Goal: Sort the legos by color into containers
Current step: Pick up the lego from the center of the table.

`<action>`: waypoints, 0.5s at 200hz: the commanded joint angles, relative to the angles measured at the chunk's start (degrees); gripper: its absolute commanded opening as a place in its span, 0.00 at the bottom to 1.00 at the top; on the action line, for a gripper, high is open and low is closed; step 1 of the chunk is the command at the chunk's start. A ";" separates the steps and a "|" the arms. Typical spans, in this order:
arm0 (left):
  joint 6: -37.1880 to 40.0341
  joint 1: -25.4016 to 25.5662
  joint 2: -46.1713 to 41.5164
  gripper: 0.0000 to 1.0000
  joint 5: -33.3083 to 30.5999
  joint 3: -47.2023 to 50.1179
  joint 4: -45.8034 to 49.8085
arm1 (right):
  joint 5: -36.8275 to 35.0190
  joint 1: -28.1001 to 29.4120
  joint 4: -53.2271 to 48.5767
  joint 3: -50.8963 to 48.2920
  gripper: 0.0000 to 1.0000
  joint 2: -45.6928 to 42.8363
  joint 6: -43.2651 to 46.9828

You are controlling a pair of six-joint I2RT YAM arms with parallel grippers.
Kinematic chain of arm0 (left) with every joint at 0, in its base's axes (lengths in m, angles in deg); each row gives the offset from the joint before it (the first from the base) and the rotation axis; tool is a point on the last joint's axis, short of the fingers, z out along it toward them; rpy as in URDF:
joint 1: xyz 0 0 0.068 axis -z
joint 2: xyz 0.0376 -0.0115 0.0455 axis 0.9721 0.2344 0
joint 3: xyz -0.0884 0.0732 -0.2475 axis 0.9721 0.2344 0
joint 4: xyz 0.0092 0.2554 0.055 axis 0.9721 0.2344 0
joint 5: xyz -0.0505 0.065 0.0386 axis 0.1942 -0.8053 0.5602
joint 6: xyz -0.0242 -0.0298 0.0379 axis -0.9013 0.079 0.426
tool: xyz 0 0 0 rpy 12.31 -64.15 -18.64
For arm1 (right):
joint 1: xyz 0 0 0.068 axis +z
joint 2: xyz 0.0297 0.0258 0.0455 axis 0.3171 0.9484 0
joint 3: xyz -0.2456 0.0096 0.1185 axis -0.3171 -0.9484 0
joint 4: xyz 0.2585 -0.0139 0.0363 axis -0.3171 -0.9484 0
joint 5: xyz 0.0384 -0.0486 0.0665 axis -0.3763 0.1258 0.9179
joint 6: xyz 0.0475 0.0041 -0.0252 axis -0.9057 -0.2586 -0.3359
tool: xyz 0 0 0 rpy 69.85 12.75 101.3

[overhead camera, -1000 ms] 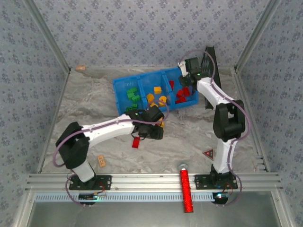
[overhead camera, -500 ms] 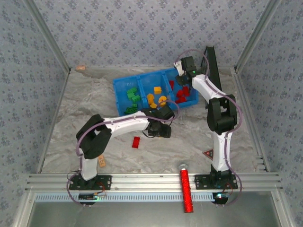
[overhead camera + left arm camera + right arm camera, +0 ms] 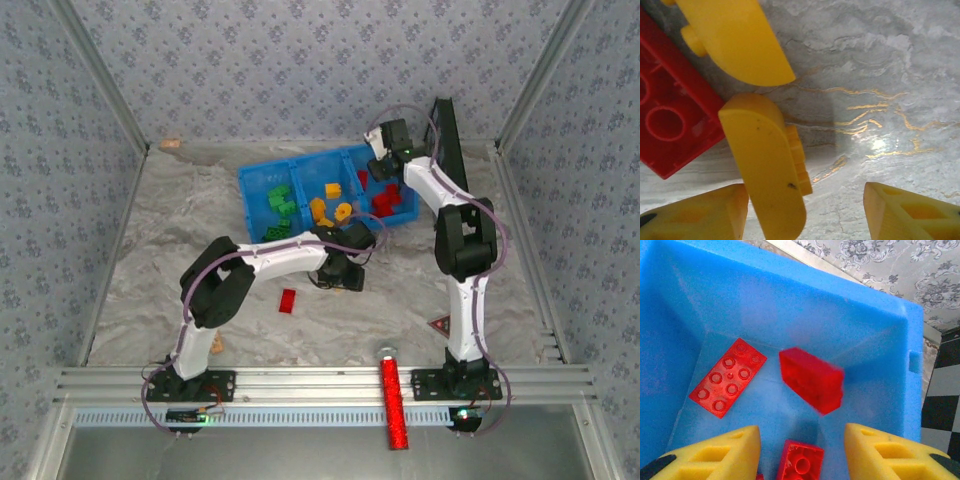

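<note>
Mostly sorted; spread right gripper (image 3: 801, 432) drops a red brick (image 3: 811, 380) into the blue tray (image 3: 255, 190), spread left gripper (image 3: 802, 192) straddles yellow bricks (image 3: 765, 165) at its six o'clock.

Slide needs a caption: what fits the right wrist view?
Open right end effector over a blue tray compartment; a blurred red brick among other red bricks.

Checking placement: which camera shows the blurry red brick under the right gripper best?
Right wrist: the red brick shows large and blurred ahead of the right gripper, over the tray's right compartment. Top external gives small red patches there, partly behind the gripper.
</note>
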 commanded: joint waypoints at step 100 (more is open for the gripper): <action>1.15 -1.24 3.80 0.49 -2.79 -2.00 1.56 | 0.18 -0.30 2.09 -7.72 0.57 -14.15 -6.69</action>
